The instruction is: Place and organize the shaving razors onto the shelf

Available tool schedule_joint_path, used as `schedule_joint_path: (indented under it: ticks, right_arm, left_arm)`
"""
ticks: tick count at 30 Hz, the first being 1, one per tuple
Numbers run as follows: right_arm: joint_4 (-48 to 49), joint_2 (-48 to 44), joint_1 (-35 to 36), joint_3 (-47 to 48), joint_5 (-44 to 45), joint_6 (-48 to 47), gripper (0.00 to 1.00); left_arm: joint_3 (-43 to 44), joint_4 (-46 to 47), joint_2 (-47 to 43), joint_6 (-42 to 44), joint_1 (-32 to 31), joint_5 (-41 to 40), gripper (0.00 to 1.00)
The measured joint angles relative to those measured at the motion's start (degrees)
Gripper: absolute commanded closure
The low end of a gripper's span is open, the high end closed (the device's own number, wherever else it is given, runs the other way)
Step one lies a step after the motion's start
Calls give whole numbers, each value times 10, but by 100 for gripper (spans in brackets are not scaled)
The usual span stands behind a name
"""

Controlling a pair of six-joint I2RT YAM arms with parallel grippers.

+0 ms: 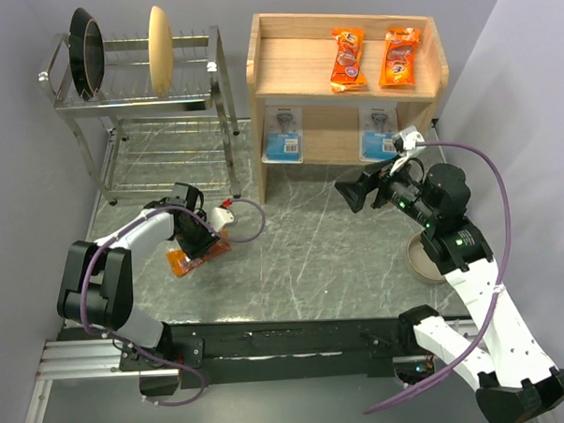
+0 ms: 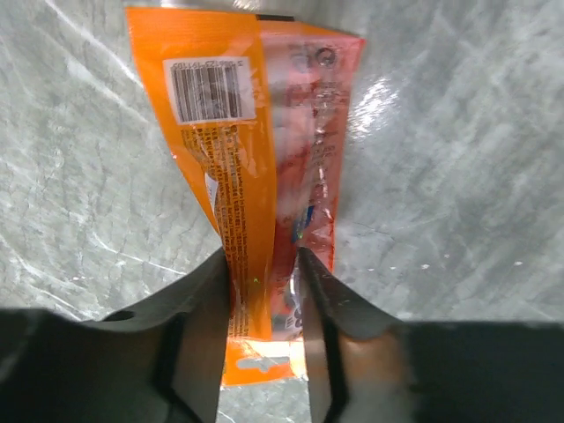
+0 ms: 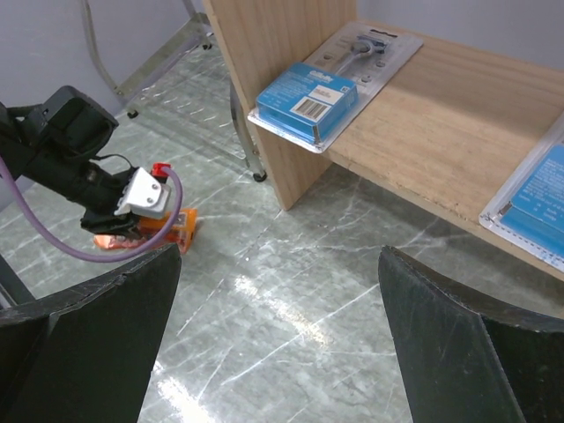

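The wooden shelf (image 1: 275,57) stands at the back centre. Two orange razor packets (image 1: 347,59) (image 1: 399,58) lie on its top tier. Two blue-and-white blister cards (image 1: 283,136) (image 1: 380,132) lie on the lower tier; both show in the right wrist view (image 3: 330,84) (image 3: 533,198). A third orange packet (image 1: 198,259) lies on the table at the left. My left gripper (image 1: 201,241) is closing on this packet (image 2: 251,176), its fingers (image 2: 204,326) around the end with the hang hole. My right gripper (image 1: 354,191) is open and empty in front of the shelf, above the table.
A chrome wire dish rack (image 1: 146,105) with a dark pan (image 1: 86,53) and a beige plate (image 1: 159,48) stands at the back left. A round bowl (image 1: 423,257) sits on the table under the right arm. Grey walls close both sides.
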Motion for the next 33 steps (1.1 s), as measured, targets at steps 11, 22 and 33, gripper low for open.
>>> schedule_joint_path:
  ticks: [11, 22, 33]
  right_arm:
    - [14, 4, 0, -13, 0, -1, 0]
    - [15, -3, 0, -19, -6, -32, 0]
    - [-64, 31, 9, 106, -149, -316, 0]
  left_arm:
    - [76, -97, -8, 11, 0, 160, 74]
    - [169, -156, -18, -17, 0, 367, 76]
    - [245, -309, 61, 46, -9, 493, 75]
